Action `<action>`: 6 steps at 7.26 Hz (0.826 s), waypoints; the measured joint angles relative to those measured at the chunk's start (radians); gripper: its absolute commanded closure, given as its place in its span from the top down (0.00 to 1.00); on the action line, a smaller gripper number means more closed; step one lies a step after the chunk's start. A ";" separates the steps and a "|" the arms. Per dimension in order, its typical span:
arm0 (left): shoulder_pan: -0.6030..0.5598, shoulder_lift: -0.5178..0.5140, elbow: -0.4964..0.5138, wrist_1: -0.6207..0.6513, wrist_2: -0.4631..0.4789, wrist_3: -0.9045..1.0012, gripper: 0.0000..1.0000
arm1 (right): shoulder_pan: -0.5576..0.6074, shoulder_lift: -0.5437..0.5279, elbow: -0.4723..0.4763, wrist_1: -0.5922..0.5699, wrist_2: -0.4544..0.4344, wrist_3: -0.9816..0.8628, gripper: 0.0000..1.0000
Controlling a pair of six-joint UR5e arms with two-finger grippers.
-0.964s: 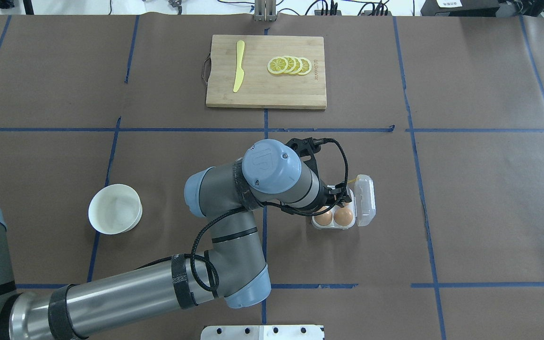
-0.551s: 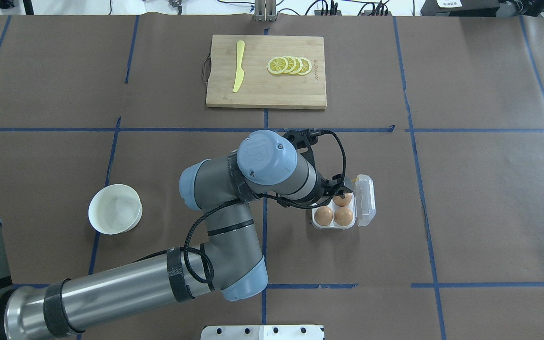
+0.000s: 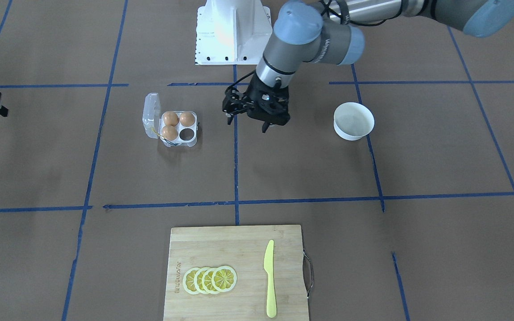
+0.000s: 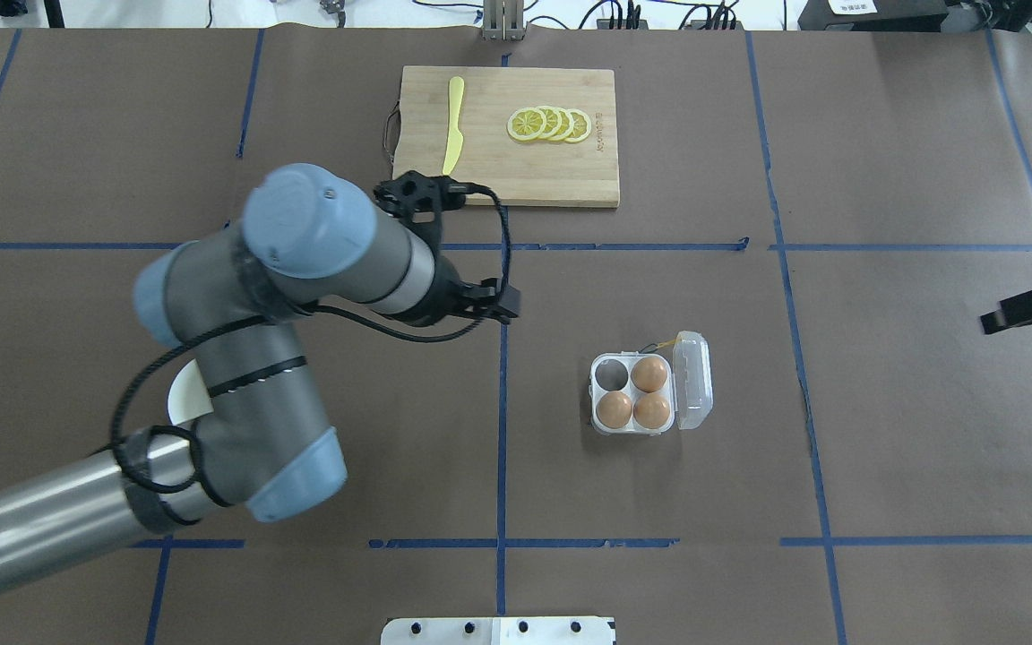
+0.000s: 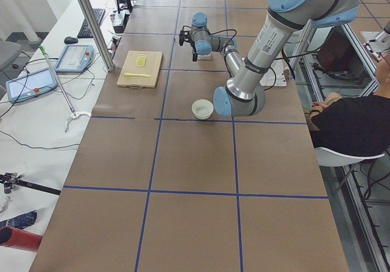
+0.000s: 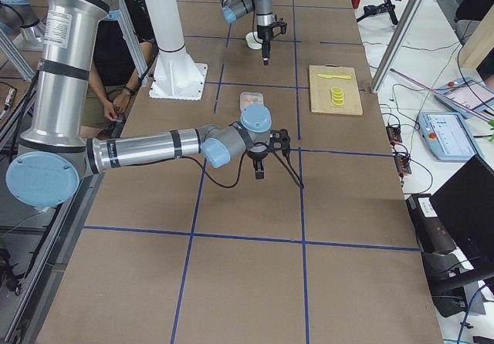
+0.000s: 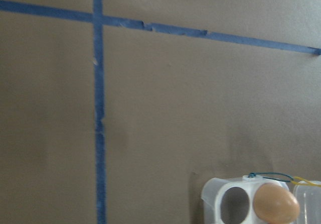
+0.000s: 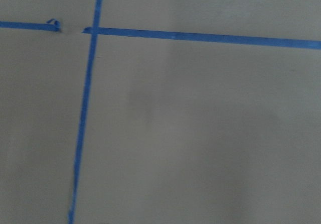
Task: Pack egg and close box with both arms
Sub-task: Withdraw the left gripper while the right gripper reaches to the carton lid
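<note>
The clear box lies open right of the table's middle, its lid folded out to the right. Three tan eggs sit in it: one at the back right and two in front. The back-left cell is empty. The box also shows in the front view and in the left wrist view. My left gripper hangs open and empty, left of the box and apart from it. My right gripper is at the table's right edge; it is open and empty.
A white bowl stands on the left side, mostly hidden by my left arm in the overhead view. A wooden cutting board with a yellow knife and lemon slices lies at the far middle. The white pedestal is at the near edge.
My left gripper has drawn back from the box, up and to the left, leaving a third egg in the back-right cell. My right gripper has come into view at the right edge.
</note>
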 measured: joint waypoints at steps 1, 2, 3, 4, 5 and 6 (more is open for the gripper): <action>-0.061 0.073 -0.064 0.024 -0.018 0.113 1.00 | -0.149 0.057 0.002 0.073 -0.111 0.219 1.00; -0.128 0.122 -0.097 0.049 -0.041 0.219 1.00 | -0.289 0.125 0.002 0.102 -0.222 0.374 1.00; -0.185 0.169 -0.115 0.064 -0.054 0.294 1.00 | -0.392 0.200 -0.002 0.108 -0.296 0.478 1.00; -0.238 0.237 -0.139 0.070 -0.060 0.374 1.00 | -0.463 0.285 -0.007 0.086 -0.344 0.555 1.00; -0.299 0.326 -0.174 0.071 -0.061 0.490 1.00 | -0.502 0.393 -0.009 0.007 -0.375 0.608 1.00; -0.353 0.398 -0.200 0.072 -0.062 0.597 1.00 | -0.515 0.491 0.000 -0.089 -0.388 0.637 1.00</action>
